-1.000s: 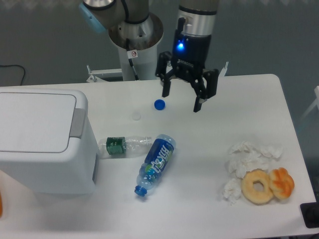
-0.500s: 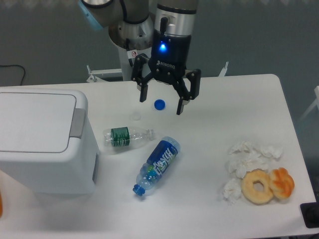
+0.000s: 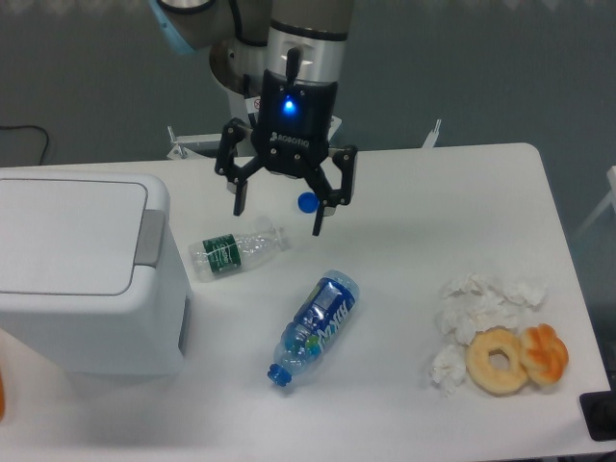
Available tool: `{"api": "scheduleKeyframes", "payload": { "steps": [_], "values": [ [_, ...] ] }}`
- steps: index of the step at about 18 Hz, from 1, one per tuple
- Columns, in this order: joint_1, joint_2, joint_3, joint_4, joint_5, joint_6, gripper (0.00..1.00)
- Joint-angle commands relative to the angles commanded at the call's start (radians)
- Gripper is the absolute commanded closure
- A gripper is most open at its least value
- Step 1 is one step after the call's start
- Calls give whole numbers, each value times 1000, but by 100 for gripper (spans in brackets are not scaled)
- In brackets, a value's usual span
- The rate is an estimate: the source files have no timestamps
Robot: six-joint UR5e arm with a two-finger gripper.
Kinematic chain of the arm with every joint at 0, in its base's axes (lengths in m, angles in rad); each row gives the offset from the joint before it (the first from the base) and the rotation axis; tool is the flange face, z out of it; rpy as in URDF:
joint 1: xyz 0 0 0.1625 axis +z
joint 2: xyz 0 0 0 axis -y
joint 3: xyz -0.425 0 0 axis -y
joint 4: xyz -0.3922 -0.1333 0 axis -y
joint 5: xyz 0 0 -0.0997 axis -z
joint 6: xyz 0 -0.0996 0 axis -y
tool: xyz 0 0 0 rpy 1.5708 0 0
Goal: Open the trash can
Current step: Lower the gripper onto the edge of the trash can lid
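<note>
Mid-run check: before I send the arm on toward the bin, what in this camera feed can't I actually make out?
- Trash can: its left side is cut off by the frame edge; lid shut, inside unseen.
- Blue cap: partly behind the gripper, whose jaws are open.
- Orange object at the left edge: only a sliver shows, so it cannot be identified.
- Clear bottle: label too small to read.
- Gripper height above the table: not judgeable from this single view.

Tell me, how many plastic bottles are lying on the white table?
2. The clear plastic bottle with a green label lies beside the white trash can. The blue-labelled plastic bottle lies near the table's middle. None appears hidden.
</note>
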Motion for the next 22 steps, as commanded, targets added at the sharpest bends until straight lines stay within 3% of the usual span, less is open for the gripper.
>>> {"api": "scheduleKeyframes", "payload": {
  "steps": [10,22],
  "values": [
    [-51,-32,14,26,-38,-161,0],
    [-94,-54,-8,29,-38,-166,0]
  ]
}}
